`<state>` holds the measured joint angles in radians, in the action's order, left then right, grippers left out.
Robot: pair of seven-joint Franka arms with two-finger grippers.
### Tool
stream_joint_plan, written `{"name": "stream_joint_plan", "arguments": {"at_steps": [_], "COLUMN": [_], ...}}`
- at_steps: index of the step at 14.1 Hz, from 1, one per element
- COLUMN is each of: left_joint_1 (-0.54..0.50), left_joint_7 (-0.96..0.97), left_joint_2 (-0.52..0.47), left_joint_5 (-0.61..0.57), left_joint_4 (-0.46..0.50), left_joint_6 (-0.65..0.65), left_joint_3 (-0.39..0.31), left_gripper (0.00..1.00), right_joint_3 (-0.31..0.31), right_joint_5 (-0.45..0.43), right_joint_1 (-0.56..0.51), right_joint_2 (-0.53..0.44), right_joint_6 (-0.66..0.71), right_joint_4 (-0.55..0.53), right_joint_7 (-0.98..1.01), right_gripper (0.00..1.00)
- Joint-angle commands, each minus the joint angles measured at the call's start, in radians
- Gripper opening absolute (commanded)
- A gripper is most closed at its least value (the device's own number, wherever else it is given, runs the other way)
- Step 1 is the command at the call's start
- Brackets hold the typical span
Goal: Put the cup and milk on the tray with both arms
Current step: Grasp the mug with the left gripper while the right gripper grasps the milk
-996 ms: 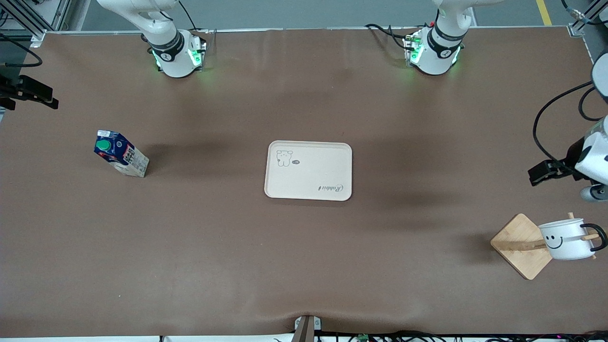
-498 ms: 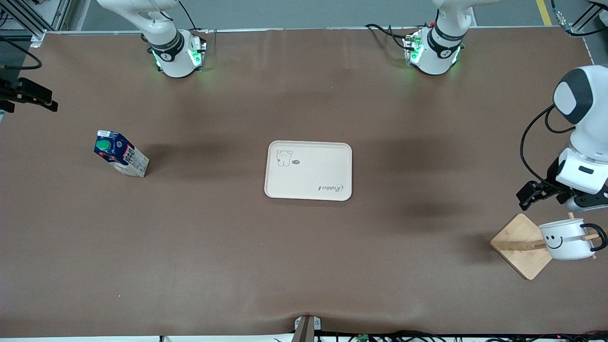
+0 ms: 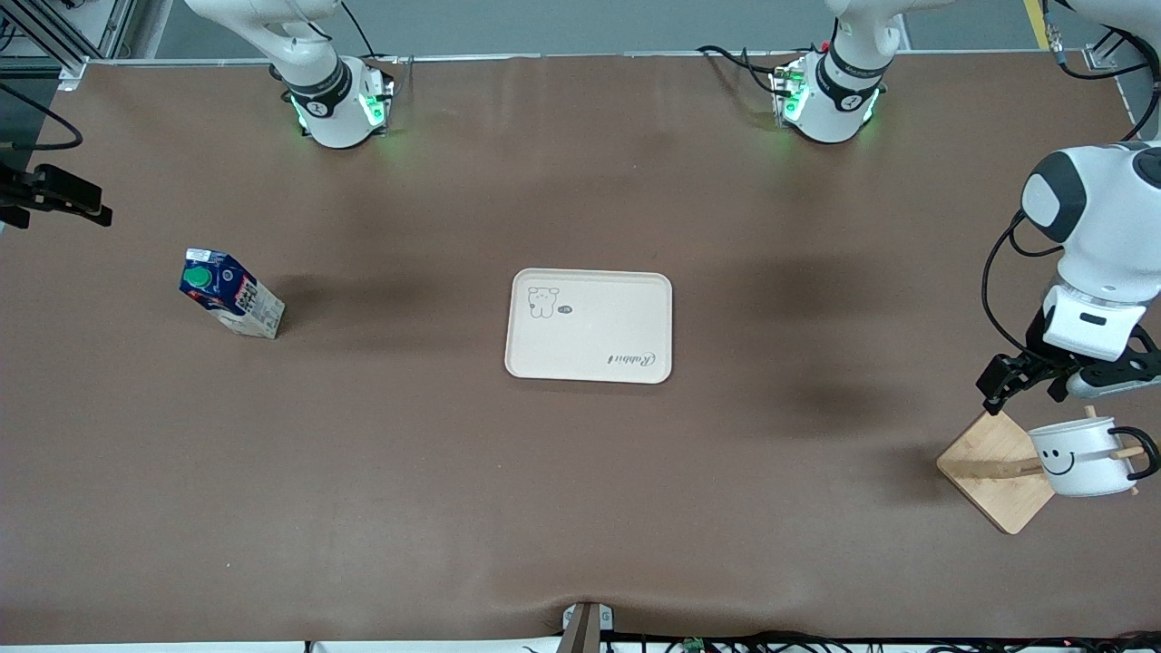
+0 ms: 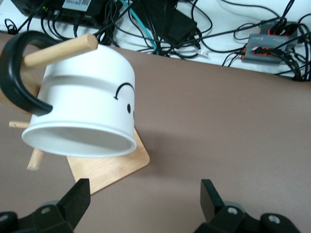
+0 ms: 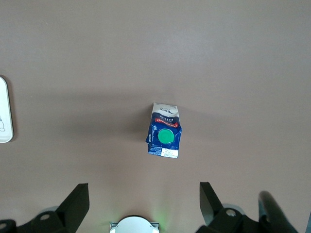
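**While both grippers hang open, cup and milk wait apart from the tray**

With the cup (image 3: 1081, 458) hung on a wooden rack (image 3: 993, 472) at the left arm's end, mouth tipped toward the left gripper (image 3: 1057, 381), jaws spread, empty, just above it. Milk (image 3: 230, 295) upright at the other end, directly under the right gripper (image 5: 141, 204), also wide open. Tray (image 3: 590, 325) bare, midway between. Left wrist view shows the peg (image 4: 60, 51) through the handle; right gripper cut off at the front view's edge.
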<state>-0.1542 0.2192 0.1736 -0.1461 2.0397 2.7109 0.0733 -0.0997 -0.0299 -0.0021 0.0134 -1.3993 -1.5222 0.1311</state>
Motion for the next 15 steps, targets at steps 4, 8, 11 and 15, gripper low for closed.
{"name": "stream_joint_plan", "arguments": {"at_steps": [4,8,11,15], "left_joint_1": [-0.011,-0.018,-0.050,-0.050], "left_joint_7": [0.020,0.009,0.008,0.011], "left_joint_2": [0.052,0.084,0.116,0.151], "left_joint_5": [-0.021,-0.042,-0.090,-0.093], "left_joint_4": [0.010,-0.015,-0.052,-0.084], "left_joint_6": [0.136,0.156,0.162,0.179], "left_joint_3": [-0.001,-0.007,-0.004,-0.004], "left_gripper": [1.00,1.00,1.00,0.96], "right_joint_3": [0.009,0.009,0.008,0.006], "right_joint_5": [-0.007,-0.018,-0.021,-0.021], "right_joint_1": [-0.012,-0.013,-0.015,-0.027], "right_joint_2": [0.025,0.088,0.154,0.192], "right_joint_6": [0.016,0.006,0.002,-0.012], "right_joint_4": [0.033,0.031,0.031,0.030], "right_joint_7": [0.010,0.013,0.016,0.032], "right_gripper": [1.00,1.00,1.00,1.00]}}
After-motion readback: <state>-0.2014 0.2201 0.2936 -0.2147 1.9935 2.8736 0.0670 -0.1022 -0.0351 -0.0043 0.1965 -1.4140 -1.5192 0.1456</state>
